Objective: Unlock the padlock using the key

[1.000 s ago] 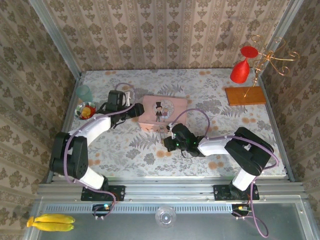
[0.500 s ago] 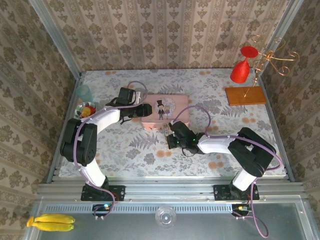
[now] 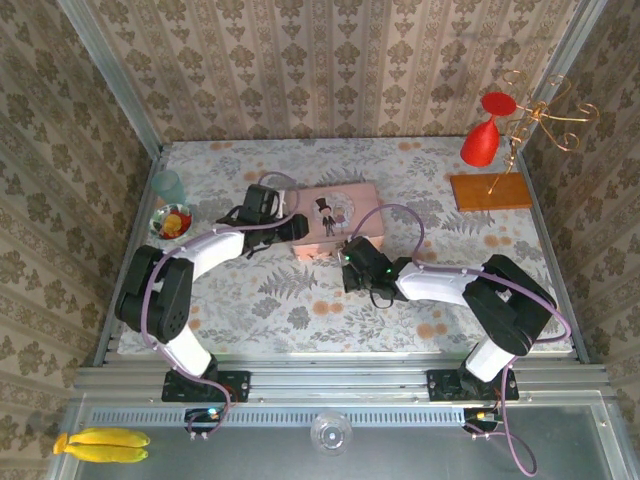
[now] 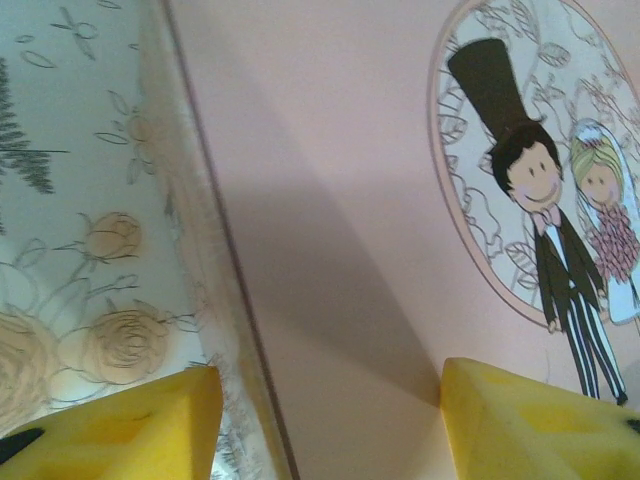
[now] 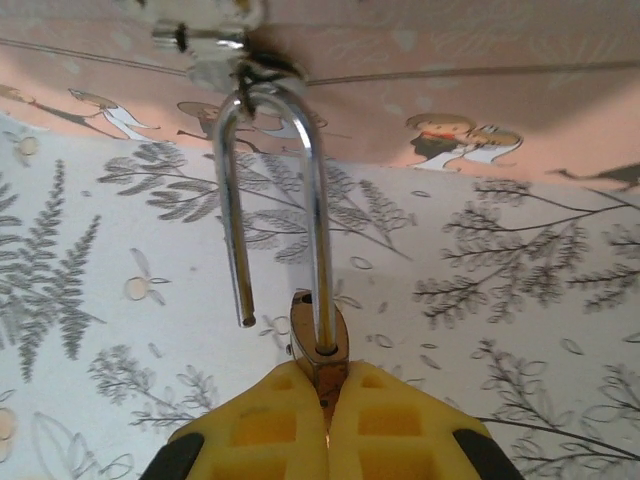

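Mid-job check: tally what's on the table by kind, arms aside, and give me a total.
tin: 1
padlock: 1
cup: 1
bowl: 1
red glass, hung on the stand: 1
stand: 1
Total: 6

Left claw (image 4: 325,425) apparently spread; right claw (image 5: 325,420) pinched tight.
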You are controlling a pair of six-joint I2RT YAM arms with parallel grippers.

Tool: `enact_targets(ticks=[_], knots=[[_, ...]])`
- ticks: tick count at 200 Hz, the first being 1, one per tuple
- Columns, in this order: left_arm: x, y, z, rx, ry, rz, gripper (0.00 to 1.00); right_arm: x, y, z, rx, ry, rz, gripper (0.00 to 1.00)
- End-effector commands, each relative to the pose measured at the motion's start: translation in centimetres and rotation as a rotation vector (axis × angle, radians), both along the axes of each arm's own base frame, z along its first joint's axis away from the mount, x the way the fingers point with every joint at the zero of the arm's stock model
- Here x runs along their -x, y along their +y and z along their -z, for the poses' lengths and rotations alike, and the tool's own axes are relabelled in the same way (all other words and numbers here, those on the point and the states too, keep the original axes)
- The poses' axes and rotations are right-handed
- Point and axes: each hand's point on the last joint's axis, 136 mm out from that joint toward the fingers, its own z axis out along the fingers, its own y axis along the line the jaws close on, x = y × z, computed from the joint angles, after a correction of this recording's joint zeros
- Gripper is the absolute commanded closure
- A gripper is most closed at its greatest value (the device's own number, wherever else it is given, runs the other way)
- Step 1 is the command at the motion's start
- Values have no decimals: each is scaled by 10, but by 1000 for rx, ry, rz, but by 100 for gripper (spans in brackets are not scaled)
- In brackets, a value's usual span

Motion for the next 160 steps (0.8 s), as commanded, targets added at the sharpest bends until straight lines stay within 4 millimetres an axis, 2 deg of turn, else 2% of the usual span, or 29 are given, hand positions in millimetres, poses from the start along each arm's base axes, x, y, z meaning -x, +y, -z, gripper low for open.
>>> enact_targets(ticks=[1, 39, 79, 114, 136, 160], knots=[[48, 5, 47, -118, 179, 3, 40, -24, -30, -9, 127, -75, 99, 100], [58, -4, 55, -94, 214, -11, 41, -35, -33, -15, 105, -98, 128, 100], [68, -16, 57, -92, 222, 2, 42, -49, -28, -15, -54, -52, 178, 100], [89, -42, 67, -93, 261, 84, 42, -58, -26, -12, -219, 7, 233, 100], [99, -42, 75, -117, 274, 82, 42, -62, -33, -11, -273, 20, 265, 100], [102, -40, 76, -120, 274, 61, 42, -67, -39, -9, -307, 33, 288, 100]])
